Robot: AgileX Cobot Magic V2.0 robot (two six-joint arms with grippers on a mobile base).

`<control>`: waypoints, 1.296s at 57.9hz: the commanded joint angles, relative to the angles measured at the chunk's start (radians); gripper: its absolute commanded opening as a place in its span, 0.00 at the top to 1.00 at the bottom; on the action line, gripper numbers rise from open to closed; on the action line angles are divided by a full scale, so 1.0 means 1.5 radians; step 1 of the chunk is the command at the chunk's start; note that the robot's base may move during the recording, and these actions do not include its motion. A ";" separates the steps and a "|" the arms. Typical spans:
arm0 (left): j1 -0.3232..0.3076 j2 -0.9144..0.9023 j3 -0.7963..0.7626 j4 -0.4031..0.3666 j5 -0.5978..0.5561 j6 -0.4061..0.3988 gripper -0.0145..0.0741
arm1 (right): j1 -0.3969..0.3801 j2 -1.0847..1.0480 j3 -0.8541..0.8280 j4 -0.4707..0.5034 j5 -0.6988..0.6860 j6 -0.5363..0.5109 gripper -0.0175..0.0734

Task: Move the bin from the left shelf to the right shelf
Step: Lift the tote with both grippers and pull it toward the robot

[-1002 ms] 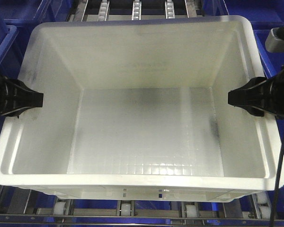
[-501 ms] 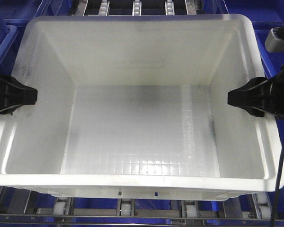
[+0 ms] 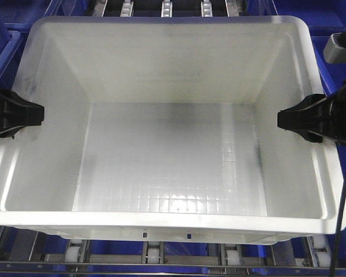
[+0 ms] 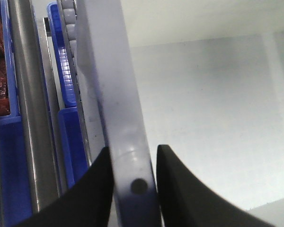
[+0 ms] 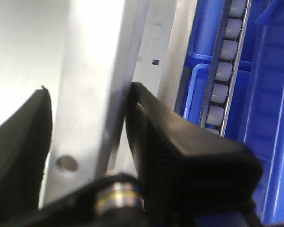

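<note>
As the left gripper [image 4: 134, 185] and right gripper [image 5: 91, 138] clamp it, the bin [image 3: 173, 63] stands upright.

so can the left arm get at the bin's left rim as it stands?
Looks like yes: the left tool straddles the left rim of the bin, one finger inside the wall and one outside. Both sit close against the plastic, with nothing in between.

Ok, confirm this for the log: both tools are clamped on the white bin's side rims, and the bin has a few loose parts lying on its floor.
One thing is wrong. The left tool and right tool do clamp the side rims of the white bin, but it holds no loose parts. The exterior front-facing view shows only its bare grid floor.
</note>
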 commanded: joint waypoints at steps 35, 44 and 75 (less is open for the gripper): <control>-0.010 -0.022 -0.033 -0.082 -0.090 0.015 0.84 | 0.007 -0.020 -0.031 0.070 -0.058 -0.029 0.81; -0.010 -0.022 -0.033 -0.082 -0.090 0.015 0.84 | 0.007 -0.020 -0.031 0.070 -0.058 -0.029 0.81; -0.010 -0.022 -0.033 -0.082 -0.090 0.015 0.84 | 0.007 -0.020 -0.031 0.070 -0.058 -0.029 0.81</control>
